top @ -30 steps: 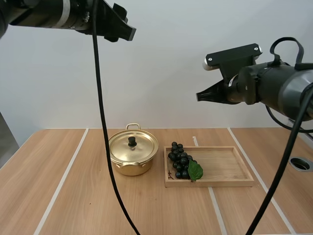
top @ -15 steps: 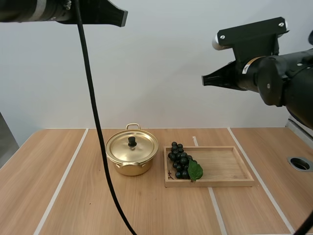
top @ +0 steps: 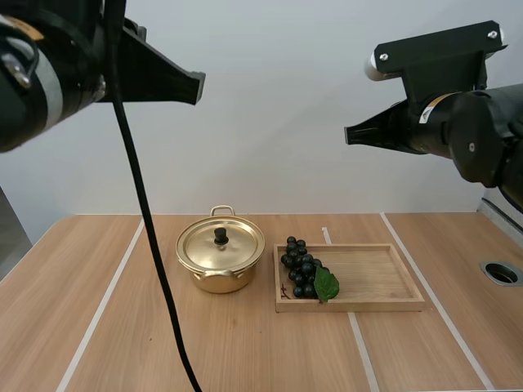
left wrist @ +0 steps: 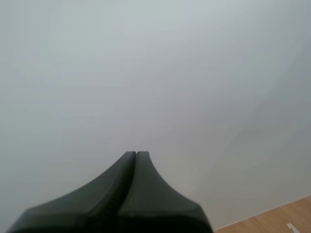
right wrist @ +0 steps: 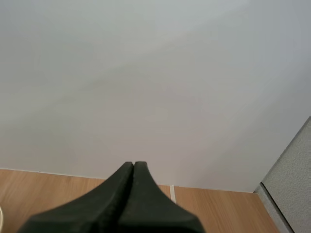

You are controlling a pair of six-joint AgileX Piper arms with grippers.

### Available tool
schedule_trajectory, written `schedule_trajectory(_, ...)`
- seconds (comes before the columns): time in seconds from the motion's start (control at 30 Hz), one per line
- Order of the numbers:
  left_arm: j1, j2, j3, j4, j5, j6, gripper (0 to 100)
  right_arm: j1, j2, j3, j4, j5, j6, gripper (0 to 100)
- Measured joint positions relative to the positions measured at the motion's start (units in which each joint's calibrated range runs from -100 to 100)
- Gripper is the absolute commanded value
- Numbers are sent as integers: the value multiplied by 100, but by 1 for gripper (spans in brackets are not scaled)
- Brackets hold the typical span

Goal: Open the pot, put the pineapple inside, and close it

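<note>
A gold pot (top: 219,271) with its lid (top: 221,245) on stands on the wooden table, left of a wooden tray (top: 384,278). A bunch of dark grapes (top: 300,267) with a green leaf lies at the tray's left end. No pineapple is on the table. My right gripper (top: 350,135) hangs high above the tray, shut, tips pointing left. In the right wrist view its fingers (right wrist: 133,166) lie together as one wedge facing the wall. My left gripper (left wrist: 136,154) is shut too, empty, aimed at the wall high above the table.
A round hole (top: 502,273) sits in the table at the far right. White lines (top: 106,298) run across the tabletop. Open table lies in front of the pot and tray.
The left arm has swung nearer to the high camera and now looms larger at the upper left. The right arm has risen and drawn back to the right. Pot, tray and grapes stay put.
</note>
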Motion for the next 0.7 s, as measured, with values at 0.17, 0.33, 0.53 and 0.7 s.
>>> schedule_trajectory(0.17, 44, -484, 531, -10, -90, 0, 0, 0, -378, 0, 18, 160, -181, 0)
schedule_trajectory(0.33, 108, -1112, 1039, -38, -507, -9, 0, 0, -1132, 4, 288, 36, -378, 0)
schedule_trajectory(0.53, 116, -1929, 1588, -78, -779, -19, 0, 0, -1933, 4, 943, -477, -546, 0)
schedule_trajectory(0.7, 116, -2595, 1991, -78, -1025, -102, 0, 0, -2163, 4, 1184, -596, -589, 0)
